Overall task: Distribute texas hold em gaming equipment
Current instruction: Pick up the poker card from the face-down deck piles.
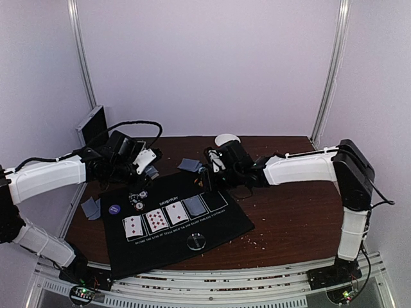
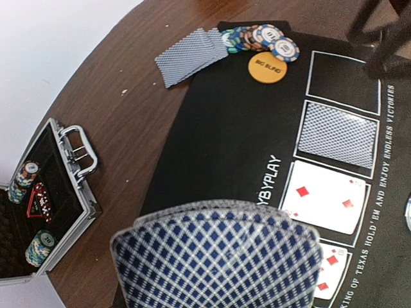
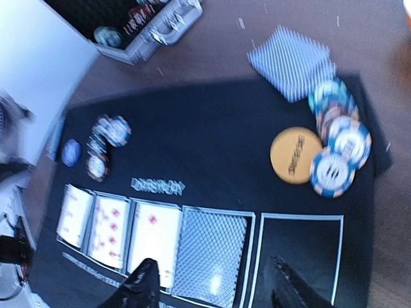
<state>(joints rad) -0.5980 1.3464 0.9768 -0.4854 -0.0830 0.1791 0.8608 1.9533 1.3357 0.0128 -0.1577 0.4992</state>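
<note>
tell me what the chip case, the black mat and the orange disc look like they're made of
Chip case: looks like aluminium, with a brushed silver frame, a shiny handle and a dark foam-like lining.
Black mat: probably cloth or rubber-backed fabric; it is matte and lies flat, with printed white lines.
Orange disc: likely plastic, smooth and evenly coloured with printed lettering.

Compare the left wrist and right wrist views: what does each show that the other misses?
Left wrist only: fanned cards close against the lens. Right wrist only: the purple-blue disc, the chip stack beside it, and the open right pincer. Both: the orange disc, the face-down card in its box, the metal case.
</note>
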